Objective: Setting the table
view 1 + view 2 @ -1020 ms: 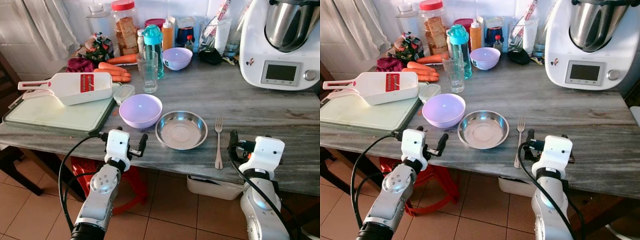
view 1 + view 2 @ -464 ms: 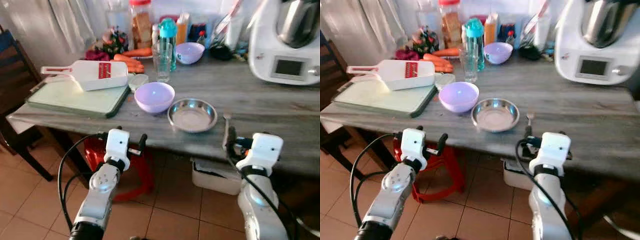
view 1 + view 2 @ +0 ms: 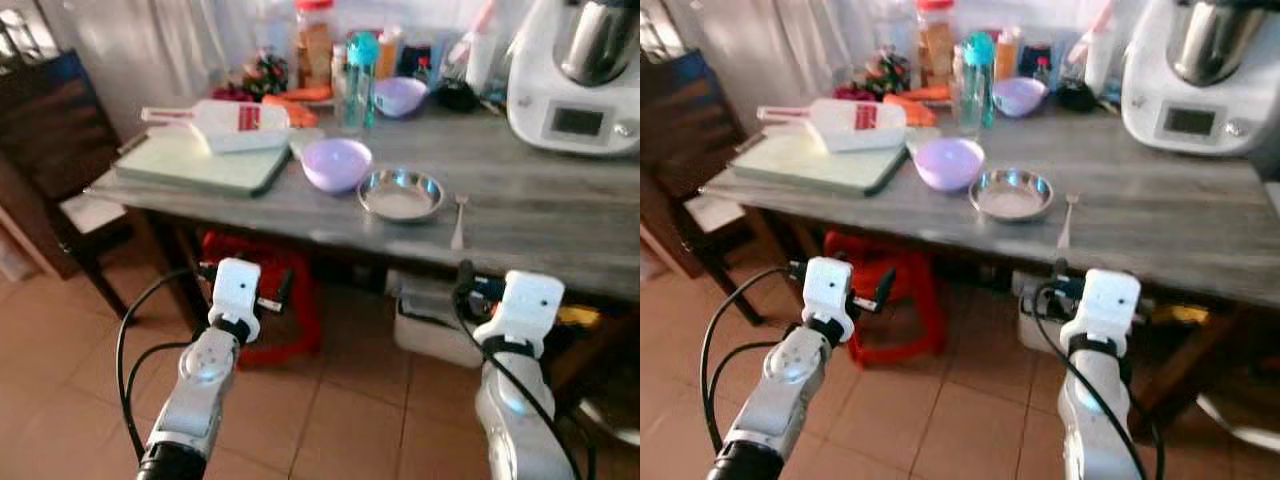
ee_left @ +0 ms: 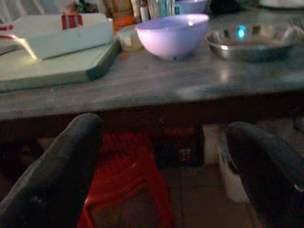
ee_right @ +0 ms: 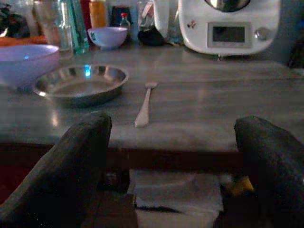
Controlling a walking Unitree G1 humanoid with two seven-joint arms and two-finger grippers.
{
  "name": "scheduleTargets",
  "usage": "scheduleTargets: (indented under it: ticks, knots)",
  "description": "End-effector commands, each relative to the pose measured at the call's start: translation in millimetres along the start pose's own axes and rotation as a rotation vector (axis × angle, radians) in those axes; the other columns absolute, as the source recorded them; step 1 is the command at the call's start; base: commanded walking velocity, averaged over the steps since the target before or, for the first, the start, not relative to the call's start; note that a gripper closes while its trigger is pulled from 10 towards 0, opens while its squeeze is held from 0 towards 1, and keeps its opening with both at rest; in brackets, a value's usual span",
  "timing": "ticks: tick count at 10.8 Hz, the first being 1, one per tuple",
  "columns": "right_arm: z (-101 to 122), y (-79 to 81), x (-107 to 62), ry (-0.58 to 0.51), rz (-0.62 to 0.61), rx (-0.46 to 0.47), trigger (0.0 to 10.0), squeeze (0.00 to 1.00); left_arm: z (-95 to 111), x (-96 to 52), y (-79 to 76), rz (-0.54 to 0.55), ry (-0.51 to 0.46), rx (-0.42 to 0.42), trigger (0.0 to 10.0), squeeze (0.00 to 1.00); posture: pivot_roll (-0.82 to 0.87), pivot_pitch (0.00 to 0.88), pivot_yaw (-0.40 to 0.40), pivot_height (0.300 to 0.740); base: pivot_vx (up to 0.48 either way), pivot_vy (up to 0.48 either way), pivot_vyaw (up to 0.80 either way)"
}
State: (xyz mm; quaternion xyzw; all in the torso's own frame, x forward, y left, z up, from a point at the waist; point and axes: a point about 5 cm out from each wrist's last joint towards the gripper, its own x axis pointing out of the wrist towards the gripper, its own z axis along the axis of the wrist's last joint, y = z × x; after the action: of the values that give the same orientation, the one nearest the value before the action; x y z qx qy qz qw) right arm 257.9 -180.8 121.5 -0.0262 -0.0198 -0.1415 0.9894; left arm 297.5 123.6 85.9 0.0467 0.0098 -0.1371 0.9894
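A purple bowl (image 3: 337, 163), a steel plate (image 3: 401, 194) and a fork (image 3: 458, 220) lie in a row near the front edge of the grey table (image 3: 540, 215). I stand back from the table. My left gripper (image 4: 161, 166) is open and empty, held about level with the tabletop and facing the table's edge below the bowl. My right gripper (image 5: 173, 161) is open and empty too, level with the tabletop and facing the fork (image 5: 144, 102) and the plate (image 5: 80, 84).
A green cutting board (image 3: 200, 165) carries a white slicer (image 3: 225, 125). At the back stand a glass, a teal bottle (image 3: 361, 60), a small purple bowl (image 3: 400, 95) and a white kitchen machine (image 3: 580, 70). Under the table are a red stool (image 3: 265, 300) and a white box (image 3: 430, 325). A dark chair (image 3: 60, 140) stands at the left.
The whole view has pulled back from the table, which now lies farther off. Both arms keep their pose, and both grippers stay open and empty.
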Motion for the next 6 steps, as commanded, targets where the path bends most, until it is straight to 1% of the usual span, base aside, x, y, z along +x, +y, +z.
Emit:
scheduleTargets:
  ticks: [1, 3, 6]
  knots:
    - [0.7, -3.2, 1.8, 0.002, -0.019, -0.008, 10.0, 0.00, -0.4, -0.4, -1.5, -0.016, 0.006, 0.013, 10.0, 0.00, -0.03, 0.000, 0.094, 0.740, -0.311, 0.000, 0.00]
    - [-3.0, -3.7, 0.1, 0.022, -0.022, -0.005, 10.0, 0.00, -1.1, -1.1, -1.2, -0.019, 0.010, 0.015, 10.0, 0.00, -0.03, 0.000, 0.096, 0.740, -0.309, 0.000, -0.41]
    - [-3.0, -1.5, -0.5, 0.019, -0.016, -0.009, 10.0, 0.00, 3.3, -0.3, -4.2, -0.048, -0.034, -0.010, 10.0, 0.00, -0.03, 0.000, 0.097, 0.740, 0.000, 0.000, 0.00]
